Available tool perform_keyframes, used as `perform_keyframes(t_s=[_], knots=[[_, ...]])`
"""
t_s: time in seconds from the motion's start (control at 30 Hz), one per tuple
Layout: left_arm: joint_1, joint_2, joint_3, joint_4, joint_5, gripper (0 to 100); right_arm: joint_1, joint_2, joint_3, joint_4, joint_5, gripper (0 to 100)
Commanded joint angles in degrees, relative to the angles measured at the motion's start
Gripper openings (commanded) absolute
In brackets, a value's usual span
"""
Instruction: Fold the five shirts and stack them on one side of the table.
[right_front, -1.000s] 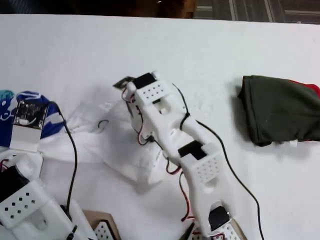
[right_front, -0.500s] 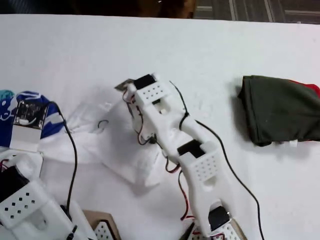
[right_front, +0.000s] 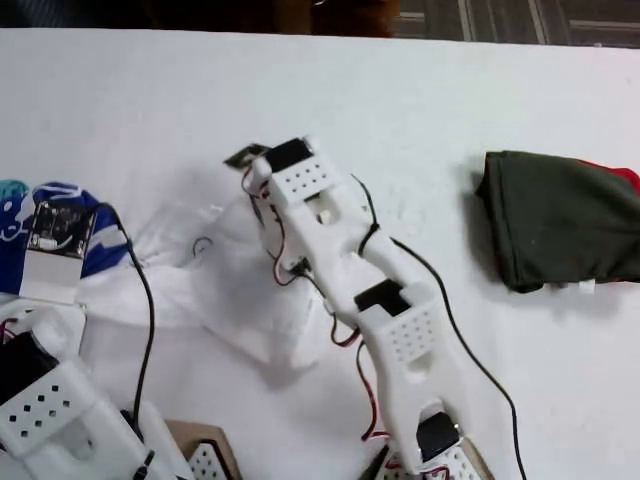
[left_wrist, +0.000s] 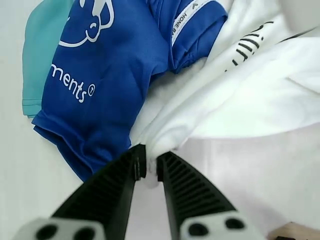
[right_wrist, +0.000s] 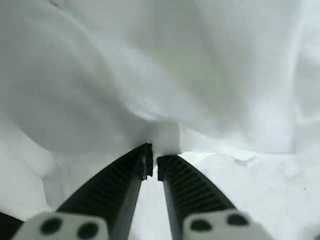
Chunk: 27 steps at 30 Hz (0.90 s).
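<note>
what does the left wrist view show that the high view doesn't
The left wrist view adds the left end effector shut on an edge of the white shirt, plus the blue shirt's collar. The high view adds the folded dark green shirt with a red shirt beneath it, and the right arm over the white shirt. Both show the white shirt, the blue shirt and the teal shirt.

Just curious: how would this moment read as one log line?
left hand: grips white shirt | right hand: grips white shirt | green shirt: folded, aside
</note>
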Motion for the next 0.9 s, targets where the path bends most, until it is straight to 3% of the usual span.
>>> perform_keyframes(t_s=[0.0, 0.77, 0.87], knots=[[-0.70, -0.53, -0.31, -0.35, -0.62, 3, 1.27, -1.10, -2.64, 1.45, 0.00, 1.9], [-0.70, -0.53, -0.22, -0.35, -0.70, 3, 0.13, 0.84, -9.93, 1.27, 3.08, 2.3], [-0.70, -0.53, -0.22, -0.35, -0.70, 3, 0.13, 2.86, -9.93, 1.27, 2.73, 9.2]])
